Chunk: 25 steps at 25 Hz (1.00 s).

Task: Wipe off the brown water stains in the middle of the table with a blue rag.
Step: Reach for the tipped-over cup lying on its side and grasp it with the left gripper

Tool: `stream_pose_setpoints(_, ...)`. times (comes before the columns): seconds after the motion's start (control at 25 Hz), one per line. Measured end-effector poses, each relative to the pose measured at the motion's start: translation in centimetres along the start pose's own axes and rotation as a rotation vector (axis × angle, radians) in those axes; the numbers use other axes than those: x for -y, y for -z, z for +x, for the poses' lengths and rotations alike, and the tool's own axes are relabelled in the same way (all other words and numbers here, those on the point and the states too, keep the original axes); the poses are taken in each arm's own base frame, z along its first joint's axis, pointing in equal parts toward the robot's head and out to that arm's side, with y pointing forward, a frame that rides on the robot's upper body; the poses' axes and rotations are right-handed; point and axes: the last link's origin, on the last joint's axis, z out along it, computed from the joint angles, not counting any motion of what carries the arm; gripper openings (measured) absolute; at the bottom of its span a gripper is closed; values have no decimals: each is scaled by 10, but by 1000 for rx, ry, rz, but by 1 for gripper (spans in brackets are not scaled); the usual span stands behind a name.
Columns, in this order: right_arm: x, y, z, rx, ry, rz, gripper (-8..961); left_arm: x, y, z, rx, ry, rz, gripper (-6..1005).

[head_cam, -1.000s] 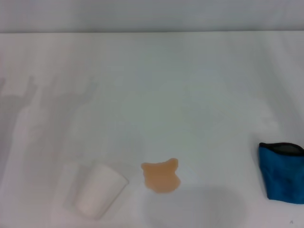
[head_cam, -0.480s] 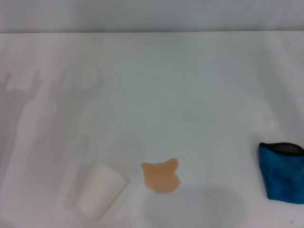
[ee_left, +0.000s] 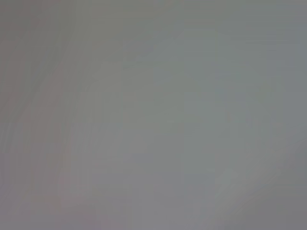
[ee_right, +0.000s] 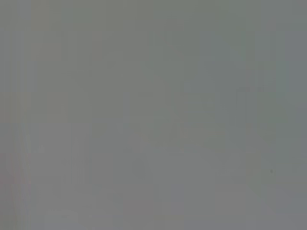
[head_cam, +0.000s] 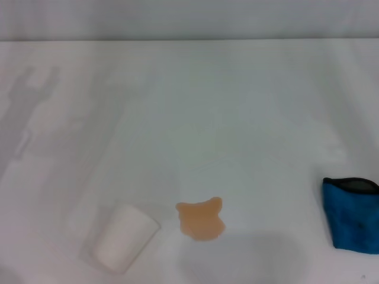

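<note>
The brown water stains (head_cam: 202,220) form a small orange-brown lobed puddle near the front middle of the white table (head_cam: 225,118) in the head view. The blue rag (head_cam: 352,220), folded with a dark edge at its far side, lies at the front right, partly cut off by the frame edge. Neither gripper shows in any view. Only faint arm shadows fall on the table at the far left. Both wrist views show plain grey and nothing of the task.
A white paper cup (head_cam: 123,238) lies on its side just left of the puddle. The table's far edge (head_cam: 189,40) runs across the back.
The shadows at the left of the table have shifted up and to the right and grown fainter. The puddle, cup and rag have not moved.
</note>
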Motion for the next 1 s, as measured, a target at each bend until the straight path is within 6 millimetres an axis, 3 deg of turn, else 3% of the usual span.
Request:
stream_pose_setpoints(0.16,-1,-1,-2,6,2,-6,868,-7,-21,8,153,50,-32,876)
stream_pose_setpoints(0.36,-2,-2,-3,11,3,-11,868,-18,-43,-1,589,56,-24,876)
stream_pose_setpoints(0.56,-1,0,-1,4,3,-8,868,-32,-45,12,776,33,23,876)
stream_pose_setpoints(0.72,0,2,0,0,7,-6,868,-49,-42,41,927,-45,79,876)
stream_pose_setpoints(1.0,2,1,-3,6,16,-7,867,-83,-43,53,1189,-162,125,876)
